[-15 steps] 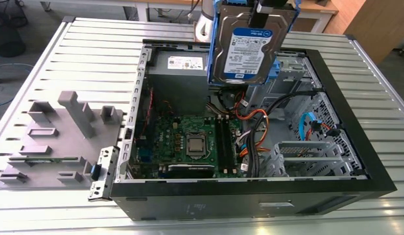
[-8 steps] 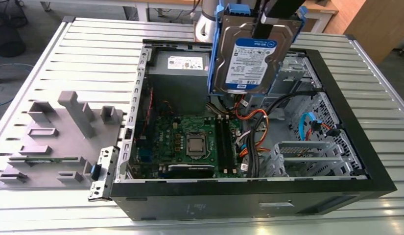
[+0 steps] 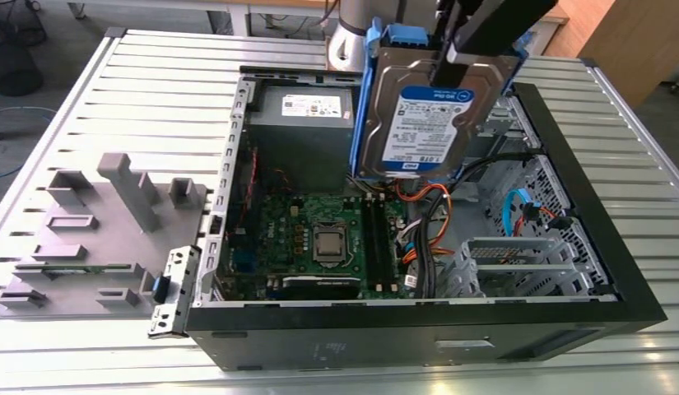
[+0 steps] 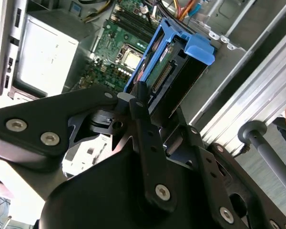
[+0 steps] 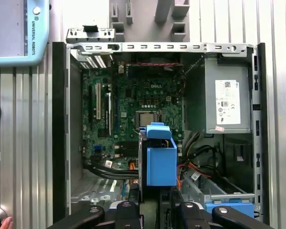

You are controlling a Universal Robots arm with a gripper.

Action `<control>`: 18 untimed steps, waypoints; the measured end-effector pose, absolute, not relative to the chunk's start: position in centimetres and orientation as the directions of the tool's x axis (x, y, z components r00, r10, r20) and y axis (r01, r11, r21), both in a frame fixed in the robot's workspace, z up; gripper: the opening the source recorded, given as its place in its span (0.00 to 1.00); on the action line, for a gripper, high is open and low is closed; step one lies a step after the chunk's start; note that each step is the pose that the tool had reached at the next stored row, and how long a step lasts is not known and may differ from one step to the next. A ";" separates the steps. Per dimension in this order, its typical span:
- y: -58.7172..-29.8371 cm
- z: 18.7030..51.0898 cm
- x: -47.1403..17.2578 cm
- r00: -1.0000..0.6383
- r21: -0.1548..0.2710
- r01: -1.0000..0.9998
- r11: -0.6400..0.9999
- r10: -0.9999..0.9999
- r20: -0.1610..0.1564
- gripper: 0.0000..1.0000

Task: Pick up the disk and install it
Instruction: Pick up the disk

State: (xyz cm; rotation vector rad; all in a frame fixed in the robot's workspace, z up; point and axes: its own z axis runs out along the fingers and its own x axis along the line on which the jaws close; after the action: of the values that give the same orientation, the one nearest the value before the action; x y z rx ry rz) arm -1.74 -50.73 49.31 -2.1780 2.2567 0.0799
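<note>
The disk [image 3: 427,115] is a silver hard drive with a white-and-blue label in a blue plastic carrier. It hangs upright above the open computer case [image 3: 581,189], over the cables beside the motherboard [image 3: 317,239]. My gripper [image 3: 462,66] comes down from above and is shut on the disk's upper end. In the second wrist view the black fingers [image 4: 139,102] clamp the disk [image 4: 169,71] by its flat sides. In the first wrist view the disk [image 5: 160,162] shows edge-on, its blue carrier pointing down into the case [image 5: 59,119], with the gripper [image 5: 157,210] behind it.
Inside the case are a grey power supply [image 3: 304,107], a metal drive cage [image 3: 515,263] and orange and black cables [image 3: 427,222]. A grey fixture block [image 3: 98,222] stands on the slatted table at the exterior view's left. A fingertip [image 5: 2,223] shows at the table edge.
</note>
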 end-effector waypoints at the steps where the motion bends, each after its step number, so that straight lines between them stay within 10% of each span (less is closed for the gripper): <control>1: -51.1 49.3 -1.7 -0.036 0.034 -0.999 0.035 -0.999 -0.038 0.35; 18: -57.2 49.3 -1.7 -0.036 0.034 -0.999 0.035 -0.999 -0.038 0.35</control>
State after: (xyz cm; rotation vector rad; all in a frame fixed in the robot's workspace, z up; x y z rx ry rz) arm -1.74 -57.15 49.28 -2.1782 2.2567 0.0798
